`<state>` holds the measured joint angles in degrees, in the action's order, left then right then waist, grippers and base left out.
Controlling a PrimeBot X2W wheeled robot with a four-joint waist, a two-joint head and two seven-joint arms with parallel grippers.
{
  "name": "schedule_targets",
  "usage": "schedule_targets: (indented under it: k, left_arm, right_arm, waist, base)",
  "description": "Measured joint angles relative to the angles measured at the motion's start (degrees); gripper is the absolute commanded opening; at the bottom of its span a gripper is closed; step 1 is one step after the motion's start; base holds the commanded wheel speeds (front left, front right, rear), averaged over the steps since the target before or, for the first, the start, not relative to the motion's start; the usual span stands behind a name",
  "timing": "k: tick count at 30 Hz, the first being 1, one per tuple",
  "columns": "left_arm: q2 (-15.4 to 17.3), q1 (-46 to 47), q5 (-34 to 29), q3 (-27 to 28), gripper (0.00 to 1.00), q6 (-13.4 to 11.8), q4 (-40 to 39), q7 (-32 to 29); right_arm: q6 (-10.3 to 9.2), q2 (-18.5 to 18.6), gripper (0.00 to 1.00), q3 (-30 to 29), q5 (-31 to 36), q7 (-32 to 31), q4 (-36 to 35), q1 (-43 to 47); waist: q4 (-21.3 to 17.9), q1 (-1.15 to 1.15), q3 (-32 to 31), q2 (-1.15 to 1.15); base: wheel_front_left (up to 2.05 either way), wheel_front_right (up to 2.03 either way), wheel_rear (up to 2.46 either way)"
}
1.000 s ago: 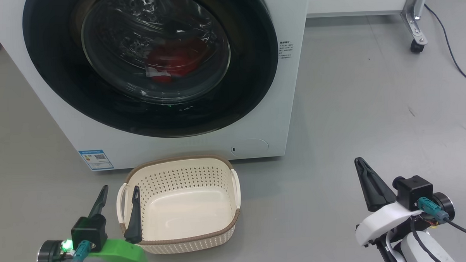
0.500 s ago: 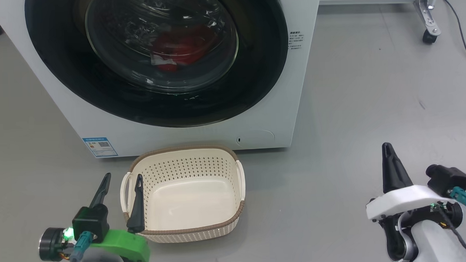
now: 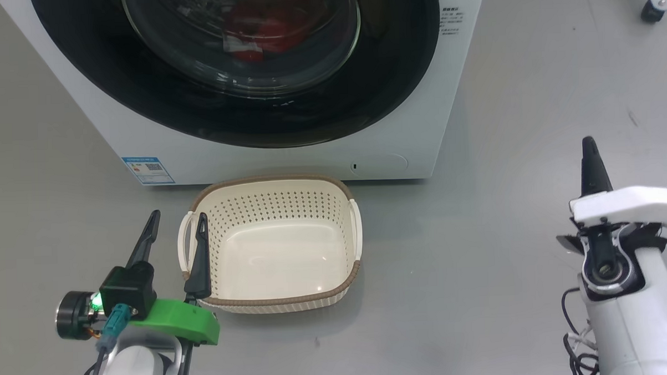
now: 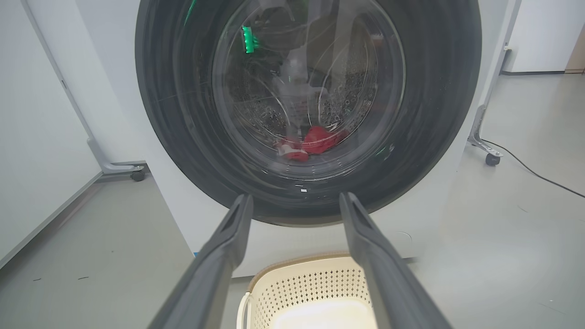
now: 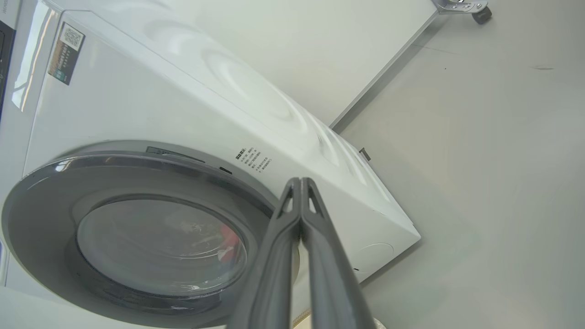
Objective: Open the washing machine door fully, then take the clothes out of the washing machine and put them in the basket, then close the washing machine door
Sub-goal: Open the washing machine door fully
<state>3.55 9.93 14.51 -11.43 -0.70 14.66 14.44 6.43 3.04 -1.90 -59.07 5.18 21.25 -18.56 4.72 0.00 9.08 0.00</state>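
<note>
My left gripper (image 3: 179,215) is wide open, well above the basket (image 3: 272,181), and clear of it. The door (image 3: 407,68) is shut, with the clothes (image 3: 272,34) inside. My right gripper (image 3: 587,142) is pinched closed and may slip off the smooth door.

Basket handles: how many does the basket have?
2. One handle is on the left side of the basket; the other handle is on its right side. None look hidden.
</note>
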Motion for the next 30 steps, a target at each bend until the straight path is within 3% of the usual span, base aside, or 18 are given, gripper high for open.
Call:
schedule_targets:
  k: [5,16,30]
  left_arm:
    - [-0.5,1.4,0.0,0.0,1.0,0.1,-0.7,0.0]
    - [-1.0,5.3,0.0,-0.7,1.0,0.5,-2.5,0.0]
    - [-1.5,8.8,-0.1,-2.2,1.0,1.1,-3.0,0.0]
  right_arm:
    - [0.0,0.0,0.0,-2.5,-8.1,-4.6,0.6,-5.5]
    - [-0.12,0.5,0.0,-5.5,-18.1,-14.2,1.1,-18.4]
    - [-3.18,5.1,0.0,-6.2,-25.7,-26.5,3.2,-29.9]
  waist:
    - [1.1,0.0,2.6,0.0]
    - [3.4,0.0,9.0,0.0]
    - [6.7,0.01,14.9,0.0]
  base:
    - [0.0,0.0,0.0]
    - [0.0,0.0,0.0]
    - [0.0,0.0,0.0]
